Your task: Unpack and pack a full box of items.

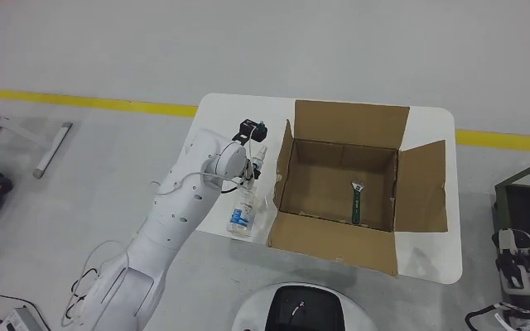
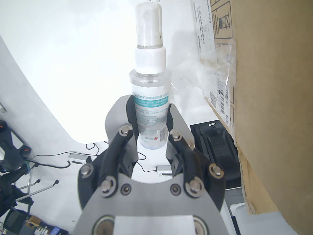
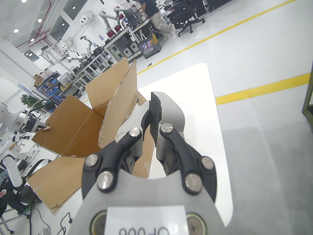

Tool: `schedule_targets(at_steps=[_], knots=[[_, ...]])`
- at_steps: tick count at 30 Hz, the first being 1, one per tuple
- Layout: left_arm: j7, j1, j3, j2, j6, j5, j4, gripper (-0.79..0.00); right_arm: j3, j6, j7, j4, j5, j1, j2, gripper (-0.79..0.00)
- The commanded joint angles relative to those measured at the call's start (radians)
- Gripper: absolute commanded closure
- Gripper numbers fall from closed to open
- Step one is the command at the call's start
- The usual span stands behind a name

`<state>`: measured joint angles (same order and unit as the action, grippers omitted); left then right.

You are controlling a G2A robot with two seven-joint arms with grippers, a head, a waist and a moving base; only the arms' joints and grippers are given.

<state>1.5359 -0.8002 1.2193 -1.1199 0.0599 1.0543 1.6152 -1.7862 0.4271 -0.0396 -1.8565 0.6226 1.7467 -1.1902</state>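
Observation:
An open cardboard box [image 1: 331,236] stands on the white table [image 1: 431,124], and a green-handled wrench [image 1: 356,203] lies on its floor. Just left of the box, my left gripper [image 2: 150,106] is shut on a clear spray bottle [image 2: 149,74] with a teal label and a clear cap; the same gripper [image 1: 251,168] and the bottle's cap [image 1: 262,154] appear from above. The box's outer wall [image 2: 264,74] is close beside the bottle. My right gripper [image 3: 152,113] is shut on nothing, off the table's right end, with the box [image 3: 73,123] farther away.
A second clear bottle [image 1: 242,217] with a blue label lies on the table near the front left edge, beside the box's corner. The box flaps [image 1: 422,186] are spread outward. A yellow floor line [image 1: 99,103] runs behind the table.

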Motion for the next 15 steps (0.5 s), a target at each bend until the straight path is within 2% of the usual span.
schedule_targets(at_steps=[1, 5, 9, 15], knots=[[0.000, 0.000, 0.000, 0.000, 0.000, 0.000, 0.000, 0.000, 0.000, 0.000, 0.000, 0.000, 0.000, 0.000, 0.000, 0.000], [-0.031, -0.018, 0.001, 0.001, -0.018, -0.012, 0.002, 0.000, 0.000, 0.000, 0.000, 0.000, 0.000, 0.000, 0.000, 0.000], [-0.006, -0.043, 0.019, 0.008, -0.037, -0.002, 0.024, 0.000, 0.000, 0.000, 0.000, 0.000, 0.000, 0.000, 0.000, 0.000], [0.000, -0.120, 0.067, 0.029, -0.059, -0.022, 0.078, 0.000, 0.000, 0.000, 0.000, 0.000, 0.000, 0.000, 0.000, 0.000]])
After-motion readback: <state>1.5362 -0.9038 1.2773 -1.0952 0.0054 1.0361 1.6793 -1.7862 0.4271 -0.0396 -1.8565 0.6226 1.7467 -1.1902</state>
